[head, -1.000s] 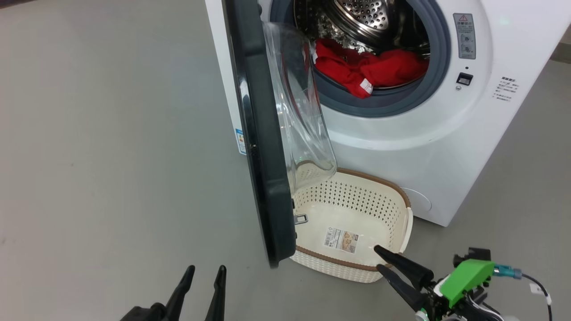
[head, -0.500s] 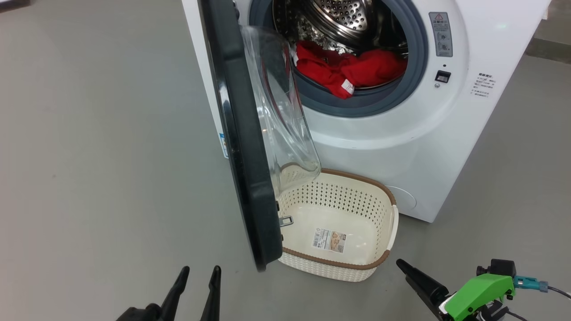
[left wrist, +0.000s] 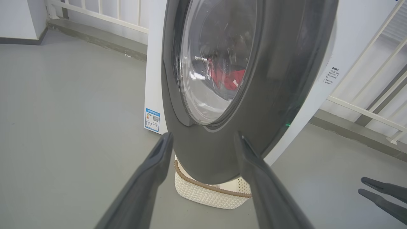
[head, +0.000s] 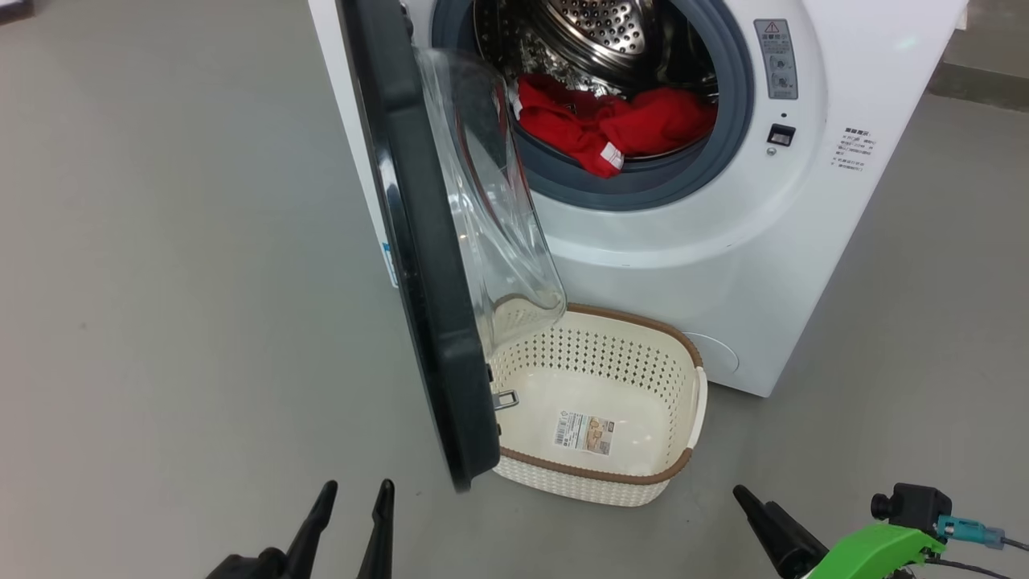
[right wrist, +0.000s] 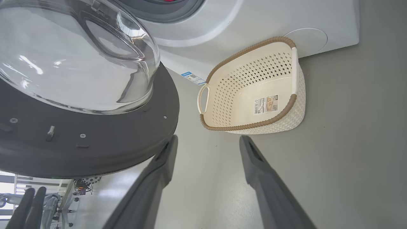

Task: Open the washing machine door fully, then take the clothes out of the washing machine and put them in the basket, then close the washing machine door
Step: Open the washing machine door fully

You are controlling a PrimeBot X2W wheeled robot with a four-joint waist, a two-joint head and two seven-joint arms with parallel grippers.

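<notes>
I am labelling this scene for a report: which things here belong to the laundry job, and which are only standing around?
Belong to the job:
washing machine
washing machine door, standing open
red clothes, lying in the drum
basket, empty, in front of the machine

Only standing around:
white railing behind the machine
blue sticker on the machine's side
grey floor

**Materials and surfaces**

The washing machine door (head: 426, 305) has a glossy black plastic rim and smooth clear glass. The drum (head: 603, 28) is shiny perforated steel and its ring (head: 635, 189) is matt grey rubber. The clothes (head: 643, 121) are soft red cloth. The basket (head: 563, 486) is cream perforated plastic.
</notes>
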